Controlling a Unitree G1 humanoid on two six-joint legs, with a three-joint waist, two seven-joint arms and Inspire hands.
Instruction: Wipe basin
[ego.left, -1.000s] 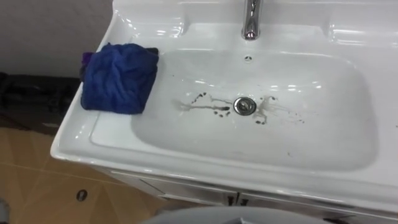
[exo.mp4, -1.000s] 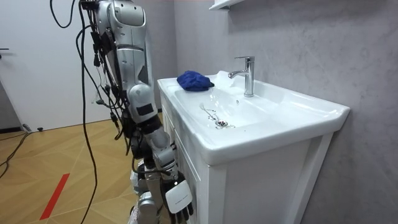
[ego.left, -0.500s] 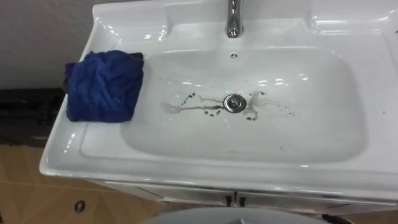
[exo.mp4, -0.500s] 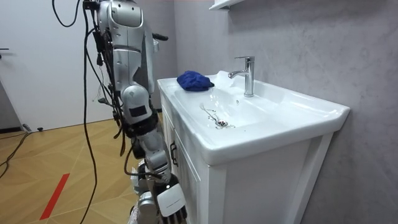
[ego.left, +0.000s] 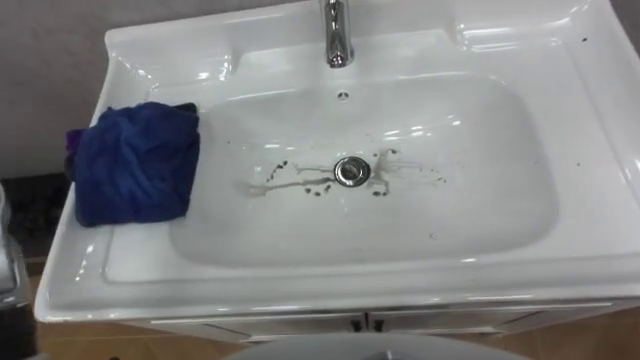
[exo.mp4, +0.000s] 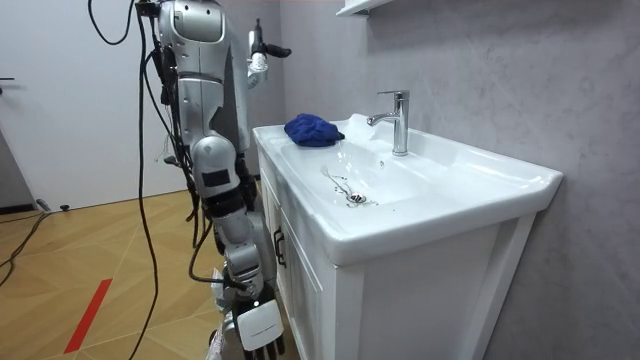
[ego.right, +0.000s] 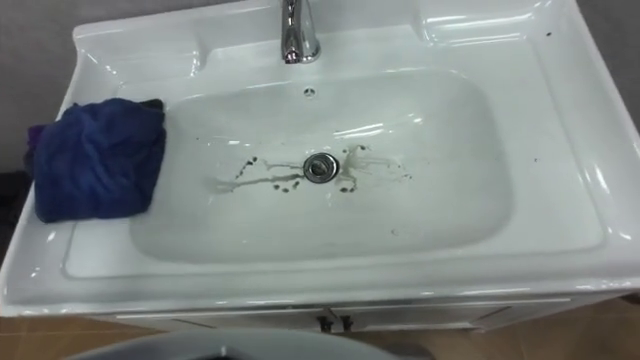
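Note:
A white basin (ego.left: 330, 290) has dark streaks and specks (ego.left: 290, 180) around its metal drain (ego.left: 350, 171). A crumpled blue cloth (ego.left: 135, 160) lies on the basin's left ledge, partly over the bowl's edge. In the room view I stand at the cabinet's front, on the room view's left. My left hand (exo.mp4: 264, 52) is raised at chest height, to the left of the cloth (exo.mp4: 312, 130) and apart from it, fingers stretched out. My right hand (exo.mp4: 259, 331) hangs low beside the cabinet, open and holding nothing.
A chrome tap (ego.left: 337, 35) stands at the back middle of the basin. Cabinet doors (exo.mp4: 300, 290) lie below the rim. A grey wall runs behind the basin, and wooden floor (exo.mp4: 110, 260) lies to the room view's left.
My left hand has risen from behind my body to chest height. The right arm has swung lower. The eye view has shifted, so the basin sits further left.

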